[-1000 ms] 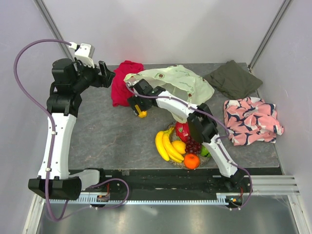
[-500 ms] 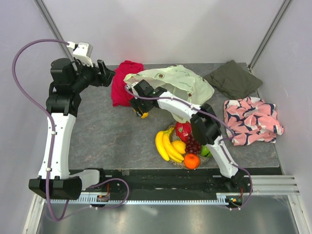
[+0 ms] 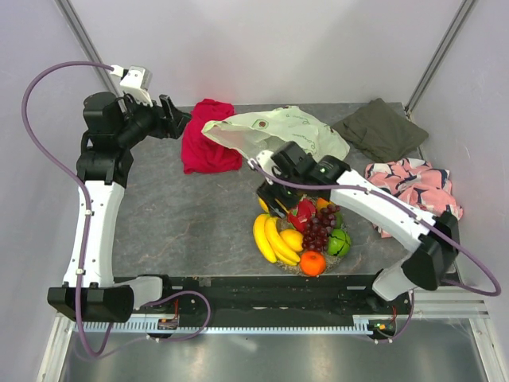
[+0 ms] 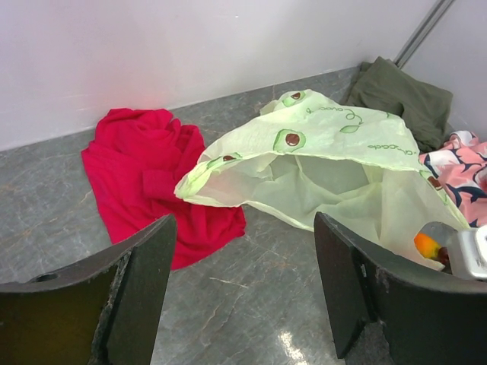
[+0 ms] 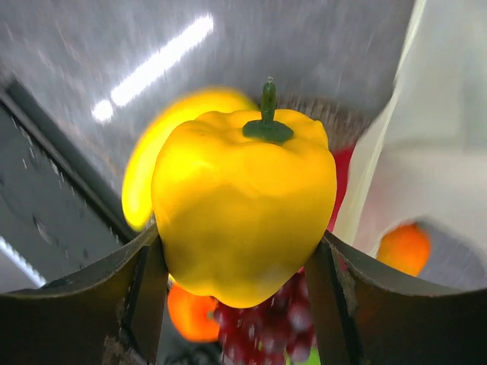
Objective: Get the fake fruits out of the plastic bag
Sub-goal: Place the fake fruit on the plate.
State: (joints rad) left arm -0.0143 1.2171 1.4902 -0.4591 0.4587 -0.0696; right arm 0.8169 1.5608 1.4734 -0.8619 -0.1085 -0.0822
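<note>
The pale yellow-green plastic bag (image 3: 286, 131) lies at the back of the table, its mouth open toward the left; the left wrist view (image 4: 319, 144) looks into it. My right gripper (image 3: 269, 200) is shut on a yellow bell pepper (image 5: 243, 205) and holds it just above the fruit pile: banana bunch (image 3: 267, 237), red dragon fruit (image 3: 301, 213), grapes (image 3: 316, 231), orange (image 3: 312, 263), lemon (image 3: 291, 239), green melon (image 3: 339, 241). My left gripper (image 3: 176, 119) is open and empty, raised at the back left by the red cloth (image 3: 205, 147).
The fruits sit on a round dish (image 3: 286, 268) near the front edge. An olive cloth (image 3: 382, 127) lies at the back right and a pink patterned cloth (image 3: 409, 195) at the right. The red cloth (image 4: 144, 175) touches the bag's left side.
My right arm has swung from the bag's mouth at the left to above the fruit pile, carrying the yellow pepper. The left arm has barely moved.
</note>
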